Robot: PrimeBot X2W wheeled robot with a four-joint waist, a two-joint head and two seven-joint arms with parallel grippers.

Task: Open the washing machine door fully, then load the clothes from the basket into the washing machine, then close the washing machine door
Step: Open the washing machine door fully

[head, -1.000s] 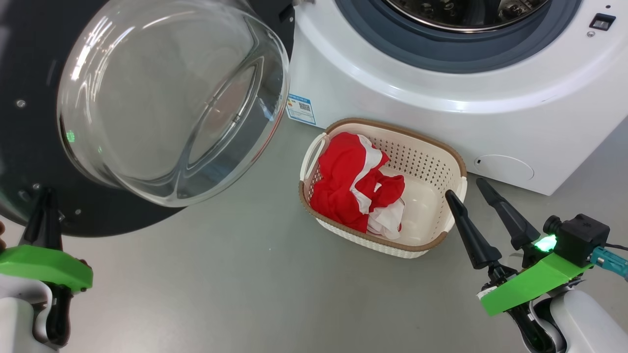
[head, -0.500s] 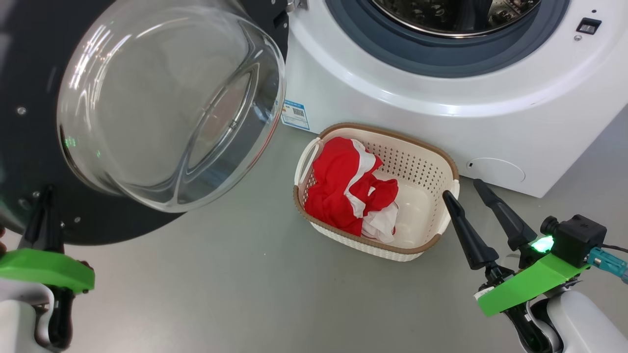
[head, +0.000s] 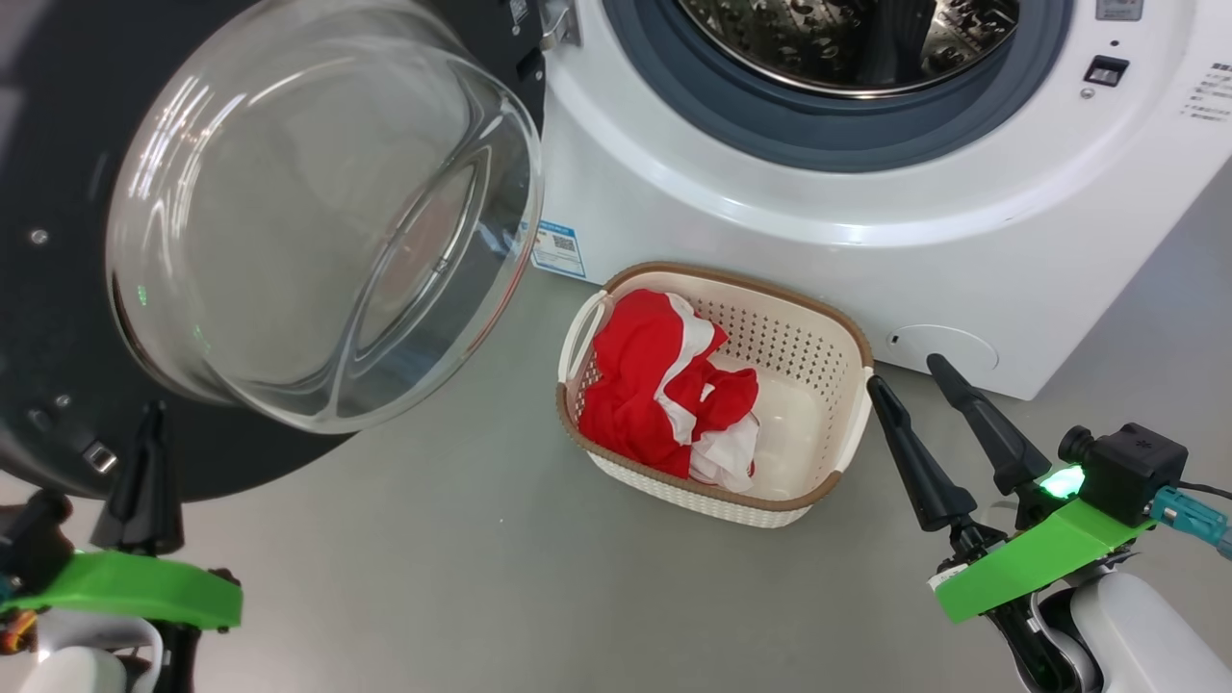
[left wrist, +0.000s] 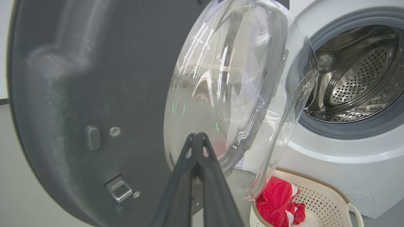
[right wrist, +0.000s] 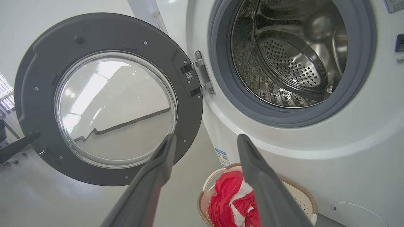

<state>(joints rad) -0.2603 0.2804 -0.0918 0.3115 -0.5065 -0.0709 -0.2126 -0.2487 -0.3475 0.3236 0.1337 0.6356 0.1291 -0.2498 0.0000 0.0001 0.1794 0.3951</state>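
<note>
edges of the washing machine door [head: 318, 212] run off the top and left of the head view, and the drum [head: 847, 38] is cropped too; in the left wrist view the door's glass bowl covers part of the basket [left wrist: 315, 201]; the door stands wide open, glossy black around the bulging bowl; the basket sits on the grey floor [head: 462, 539] just before the white washing machine [head: 770, 241], the clothes [head: 645, 385], red with white panels, bunched in its left half; the left gripper [head: 151, 414], fingers pressed together on nothing, points at the door's lower rim, contact unclear; the right gripper [head: 905, 372], fingers spread and empty, hangs just right of the basket
</note>
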